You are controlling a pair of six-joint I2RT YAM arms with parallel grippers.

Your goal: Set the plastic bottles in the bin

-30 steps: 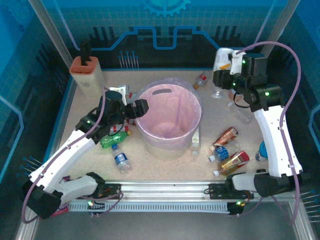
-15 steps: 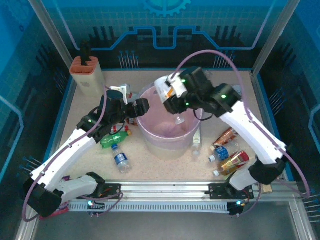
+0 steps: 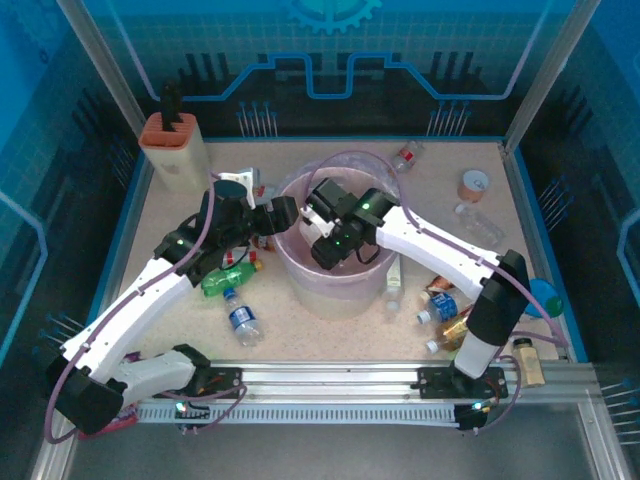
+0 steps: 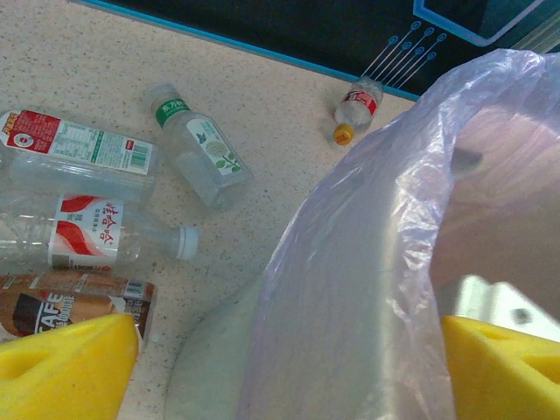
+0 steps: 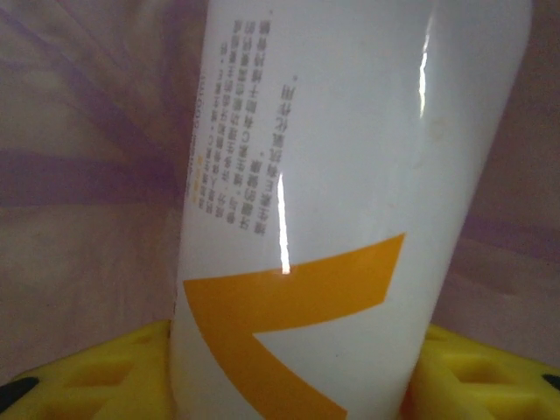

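Claw (image 3: pixel 328 250) around bottle (image 5: pixel 332 175), now in bin (image 3: pixel 300 287)

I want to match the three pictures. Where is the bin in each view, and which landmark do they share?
Top external: the bin stands mid-table, under the right arm.
Left wrist: its bag-draped side takes the right half.
Right wrist: its inside is the backdrop behind a white bottle.
Shared landmark: the translucent pink liner.
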